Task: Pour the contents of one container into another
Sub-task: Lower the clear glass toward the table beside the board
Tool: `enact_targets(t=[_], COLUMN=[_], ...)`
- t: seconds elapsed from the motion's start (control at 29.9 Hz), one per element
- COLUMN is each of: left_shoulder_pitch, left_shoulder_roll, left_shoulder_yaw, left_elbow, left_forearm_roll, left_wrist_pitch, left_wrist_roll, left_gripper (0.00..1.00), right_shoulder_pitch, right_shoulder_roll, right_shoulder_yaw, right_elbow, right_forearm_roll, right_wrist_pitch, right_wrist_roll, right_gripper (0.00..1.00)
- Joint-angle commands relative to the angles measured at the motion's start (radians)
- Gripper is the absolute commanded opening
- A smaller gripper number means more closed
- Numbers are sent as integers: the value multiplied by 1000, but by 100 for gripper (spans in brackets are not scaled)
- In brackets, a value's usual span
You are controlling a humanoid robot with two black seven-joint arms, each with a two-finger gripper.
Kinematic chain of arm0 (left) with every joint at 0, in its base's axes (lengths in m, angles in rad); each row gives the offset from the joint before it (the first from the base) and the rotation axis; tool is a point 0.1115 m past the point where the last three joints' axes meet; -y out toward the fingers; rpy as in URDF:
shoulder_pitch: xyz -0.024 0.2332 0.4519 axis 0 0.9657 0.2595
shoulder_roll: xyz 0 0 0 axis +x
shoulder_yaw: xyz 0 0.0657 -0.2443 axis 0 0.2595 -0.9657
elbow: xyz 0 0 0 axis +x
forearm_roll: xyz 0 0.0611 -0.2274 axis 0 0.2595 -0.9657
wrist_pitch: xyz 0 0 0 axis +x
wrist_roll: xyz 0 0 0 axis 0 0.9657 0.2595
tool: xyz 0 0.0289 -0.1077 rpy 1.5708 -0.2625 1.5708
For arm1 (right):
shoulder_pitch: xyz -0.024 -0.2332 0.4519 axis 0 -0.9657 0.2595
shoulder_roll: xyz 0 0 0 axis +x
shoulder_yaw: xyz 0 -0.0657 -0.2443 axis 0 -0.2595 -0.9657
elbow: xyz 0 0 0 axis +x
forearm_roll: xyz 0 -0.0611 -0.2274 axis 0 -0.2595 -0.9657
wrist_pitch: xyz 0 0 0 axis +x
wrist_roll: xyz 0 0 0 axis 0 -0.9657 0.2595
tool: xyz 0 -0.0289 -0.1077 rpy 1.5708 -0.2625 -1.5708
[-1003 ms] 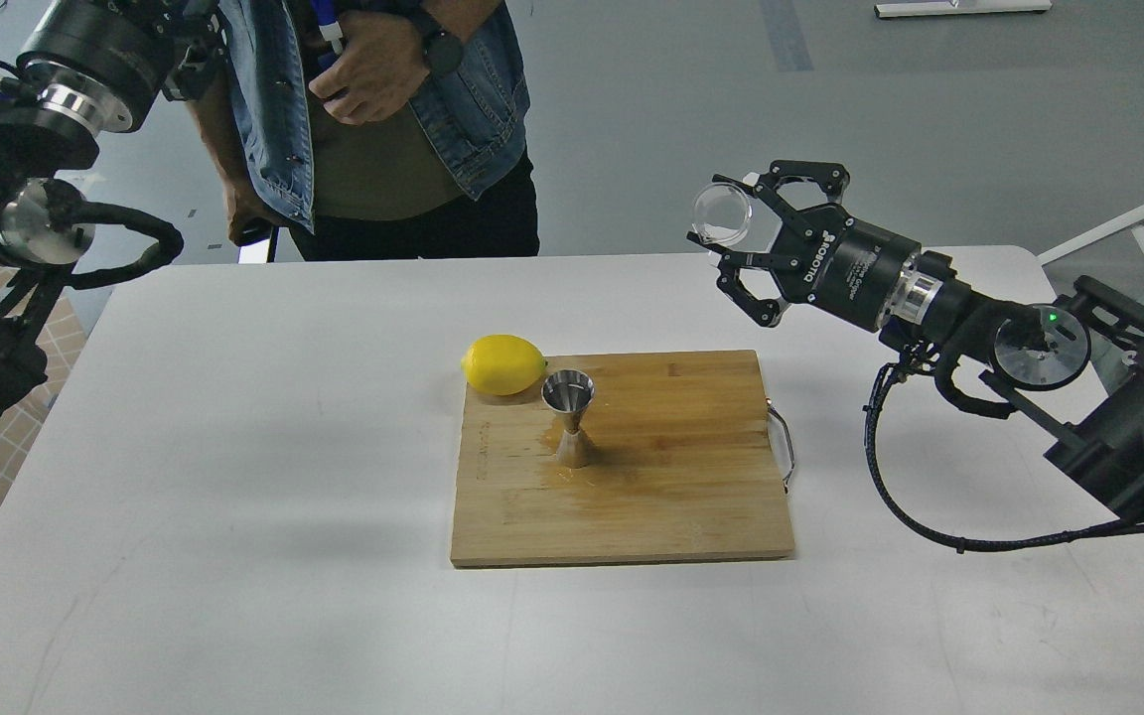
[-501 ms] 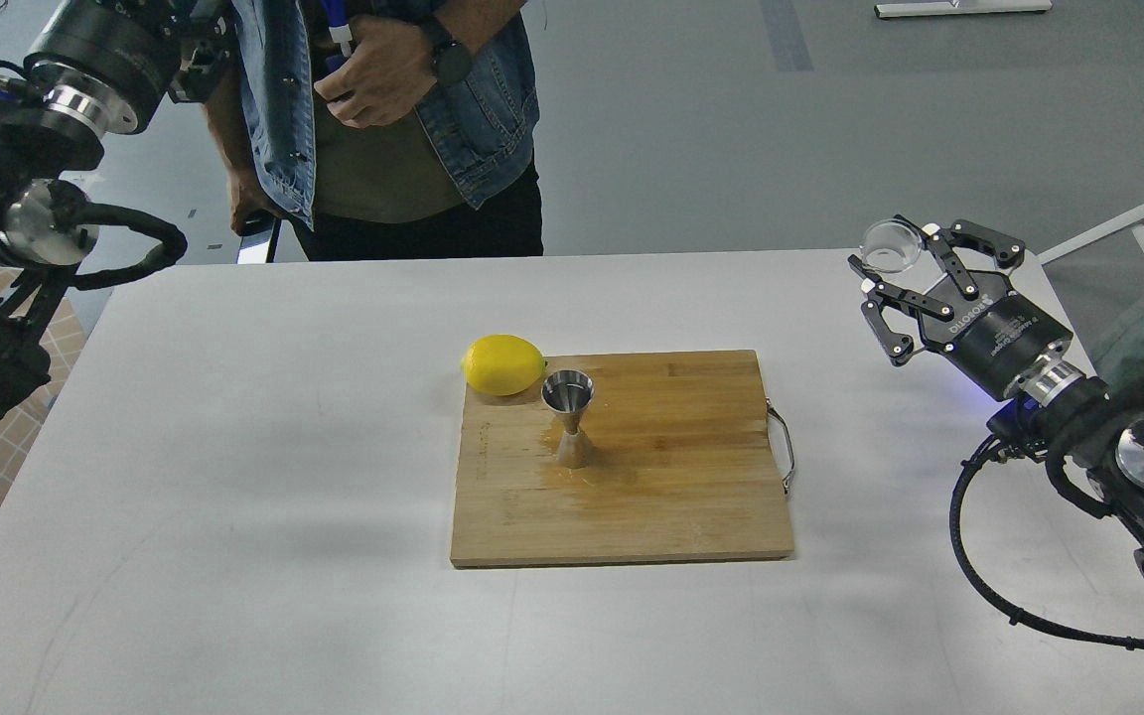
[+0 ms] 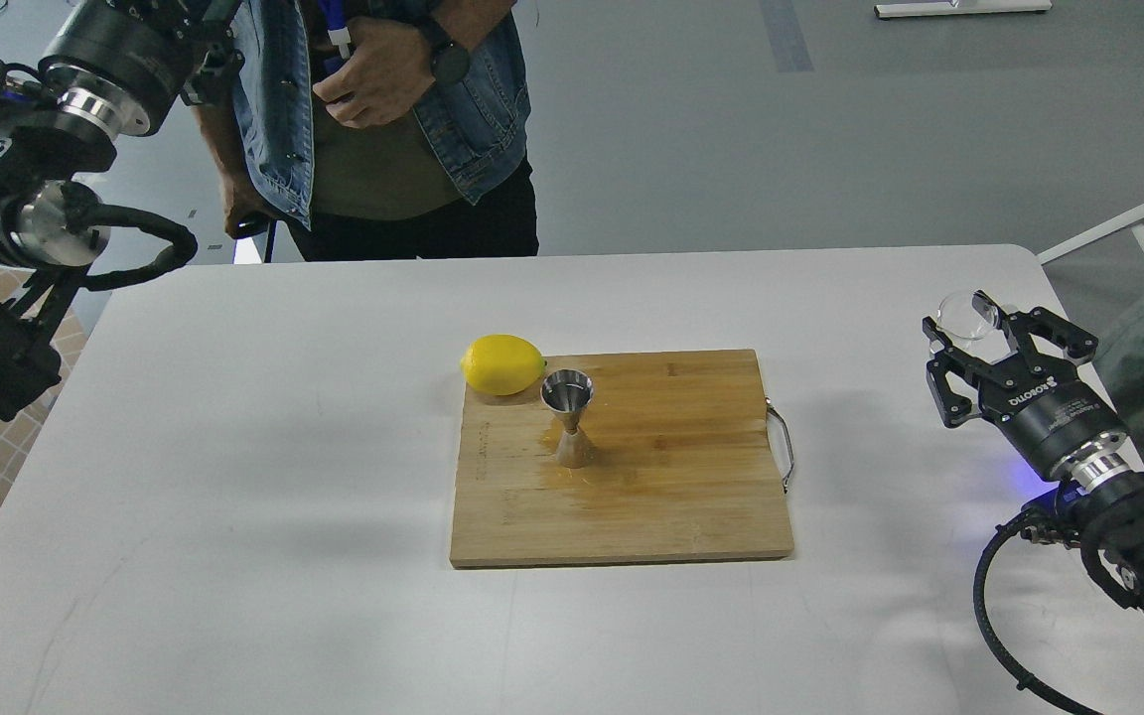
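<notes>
Right hand (image 3: 979, 343): pinching the glass (image 3: 966, 315) at the counter's (image 3: 284, 447) right edge, well apart from the jigger (image 3: 569, 417). Jigger: upright on the wet board (image 3: 681, 497), beside a lemon (image 3: 502, 364). Pouring looks done (glass seems empty); setting down remains. Left hand: raised at the far left.

**A:** ok so where's everything sitting?

**B:** cutting board (image 3: 651, 497) is mid-table (image 3: 284, 447). jigger (image 3: 569, 417) stands upright on the board's left part, lemon (image 3: 502, 364) just behind-left of it at the board's far-left corner.

**A:** and the glass?

**B:** glass (image 3: 966, 315) is way off right, in the right gripper (image 3: 979, 343) near the table's right edge. person (image 3: 383, 119) stands behind the table.
</notes>
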Motion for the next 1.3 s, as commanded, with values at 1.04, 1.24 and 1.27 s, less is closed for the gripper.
enact_targets(t=[1.04, 1.24, 1.27], left_shoulder_pitch=[-4, -8, -8], left_shoulder_roll=[-18, -18, -17], left_shoulder_yaw=[2, 2, 2], left_elbow=[0, 0, 0], left_forearm_roll=[0, 0, 0], left_wrist_pitch=[3, 3, 3], left_wrist_roll=[7, 7, 7], left_gripper=[98, 98, 98], right_shoulder_pitch=[-32, -34, -34], right_shoulder_roll=[132, 134, 134], right_shoulder_yaw=[97, 97, 97], right_elbow=[-113, -113, -113], right_forearm_roll=[59, 62, 60], right_wrist_pitch=[-16, -45, -54], right_wrist_roll=[0, 0, 0], right_gripper=[45, 45, 45])
